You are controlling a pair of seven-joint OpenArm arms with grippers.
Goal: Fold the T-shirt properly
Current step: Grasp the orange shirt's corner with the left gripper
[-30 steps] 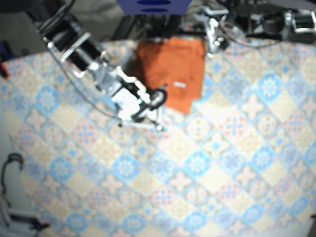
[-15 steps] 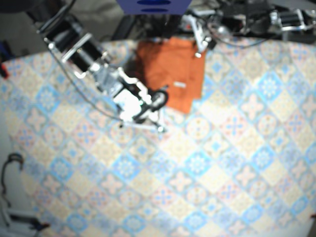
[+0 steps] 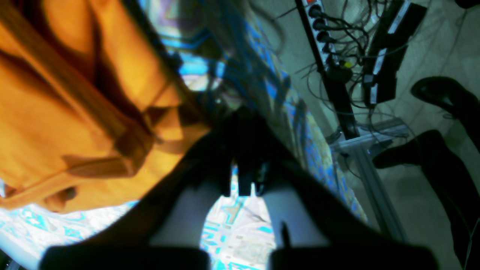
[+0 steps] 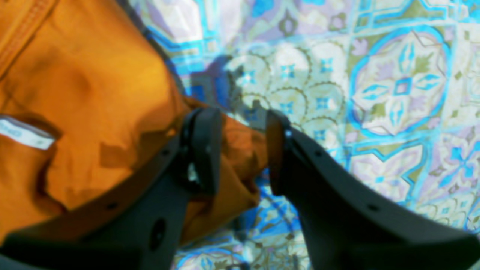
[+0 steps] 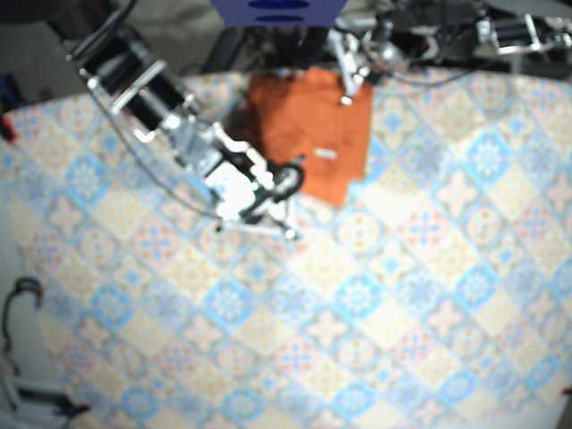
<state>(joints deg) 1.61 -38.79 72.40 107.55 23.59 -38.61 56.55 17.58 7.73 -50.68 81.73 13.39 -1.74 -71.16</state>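
Your folded orange T-shirt (image 5: 308,134) lies at the far edge of the tile-patterned counter (image 5: 375,304). The right fingers (image 4: 204,146) stand apart, straddling its near corner: sink lower and catch every layer before closing. The left fingers (image 3: 245,161) look pressed together beside the cloth; part them before you grip.

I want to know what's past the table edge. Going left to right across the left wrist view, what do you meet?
Orange T-shirt → left gripper → power strip → dark shoes on the floor. The patterned tablecloth runs under several of these, so it has no clear place in the order.
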